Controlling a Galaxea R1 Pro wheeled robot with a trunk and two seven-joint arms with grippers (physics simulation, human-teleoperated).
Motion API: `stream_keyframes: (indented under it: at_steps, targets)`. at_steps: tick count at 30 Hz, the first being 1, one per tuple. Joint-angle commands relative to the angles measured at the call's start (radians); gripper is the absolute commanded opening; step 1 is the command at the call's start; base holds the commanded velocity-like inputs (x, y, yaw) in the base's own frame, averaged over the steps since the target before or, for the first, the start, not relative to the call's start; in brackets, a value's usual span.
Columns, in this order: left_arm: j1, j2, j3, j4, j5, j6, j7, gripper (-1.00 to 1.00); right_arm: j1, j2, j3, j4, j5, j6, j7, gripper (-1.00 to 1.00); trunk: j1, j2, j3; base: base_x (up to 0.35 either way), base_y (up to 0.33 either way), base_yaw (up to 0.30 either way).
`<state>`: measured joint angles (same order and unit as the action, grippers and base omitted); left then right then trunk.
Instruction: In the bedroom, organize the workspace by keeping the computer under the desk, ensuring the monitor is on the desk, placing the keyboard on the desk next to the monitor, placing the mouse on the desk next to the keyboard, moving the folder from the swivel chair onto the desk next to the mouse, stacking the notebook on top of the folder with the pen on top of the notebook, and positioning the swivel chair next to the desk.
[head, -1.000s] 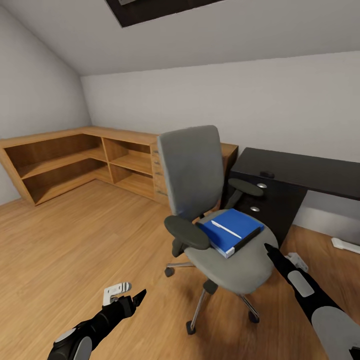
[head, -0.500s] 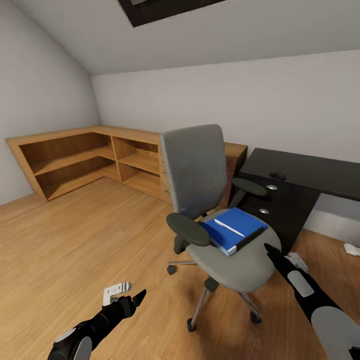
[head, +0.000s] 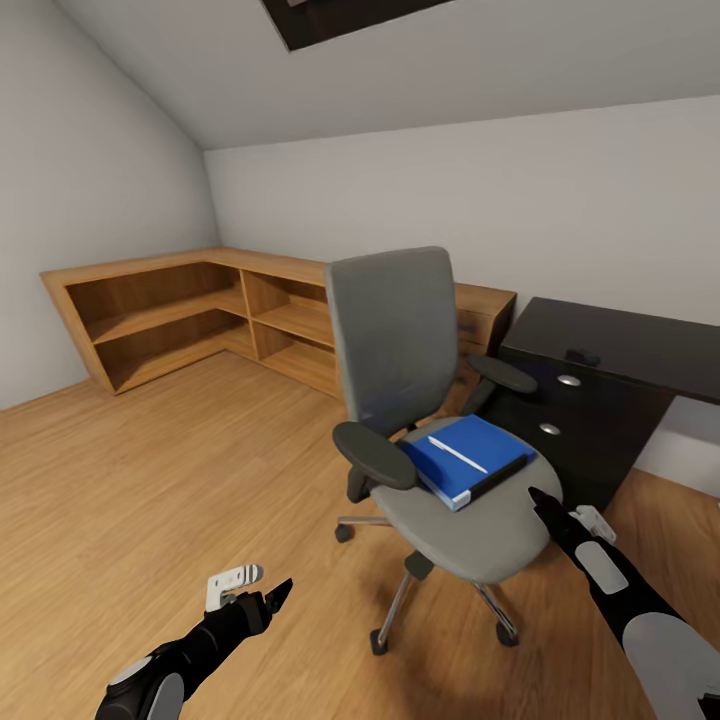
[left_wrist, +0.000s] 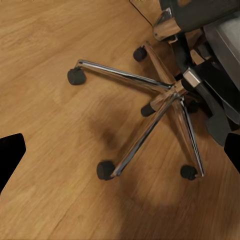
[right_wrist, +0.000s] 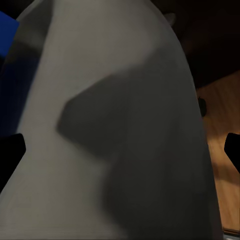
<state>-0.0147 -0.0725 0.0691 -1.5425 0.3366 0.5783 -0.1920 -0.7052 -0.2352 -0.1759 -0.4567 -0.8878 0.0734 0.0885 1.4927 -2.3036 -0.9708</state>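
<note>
While on swivel chair, folder near right gripper.

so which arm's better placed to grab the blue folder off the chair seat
Probably the right. The right gripper hangs at the seat edge of the swivel chair, close beside the folder. The left gripper is low over the floor, with the chair's armrest between it and the folder.

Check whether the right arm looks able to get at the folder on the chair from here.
Probably yes. The right gripper hovers at the seat's front edge, just short of the folder, with bare seat between them. The armrests of the chair sit off that path.
</note>
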Motion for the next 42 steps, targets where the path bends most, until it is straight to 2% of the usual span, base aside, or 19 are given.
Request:
stream_keyframes:
  at_steps: [1, 11, 17, 34, 42]
  targets:
    - [-0.001, -0.001, 0.003, -0.001, 0.004, 0.008, -0.004, 1.00, 0.000, 0.000, -0.005, 0.000, -0.007, 0.006, 0.006, 1.00, 0.000, 0.000, -0.001, 0.052, 0.000, 0.001]
    - [-0.001, -0.010, 0.001, 0.010, 0.003, 0.007, -0.004, 1.00, 0.001, 0.003, -0.007, -0.002, -0.003, -0.001, 0.006, 1.00, 0.000, 0.000, -0.001, 0.008, 0.000, 0.000]
    - [-0.001, -0.006, 0.001, 0.007, 0.003, 0.006, -0.004, 1.00, 0.001, -0.013, -0.008, -0.002, -0.006, 0.001, 0.006, 1.00, 0.000, 0.000, -0.001, 0.000, 0.000, 0.000]
    - [-0.001, -0.006, 0.001, 0.007, 0.002, 0.006, -0.004, 1.00, 0.001, -0.018, -0.010, -0.002, -0.008, 0.002, 0.007, 1.00, 0.000, 0.000, -0.001, 0.003, 0.000, 0.000]
    - [-0.001, -0.006, 0.002, 0.007, 0.003, 0.006, -0.004, 1.00, 0.001, -0.024, -0.010, -0.001, -0.008, 0.002, 0.007, 1.00, 0.000, 0.000, -0.001, 0.171, 0.000, 0.000]
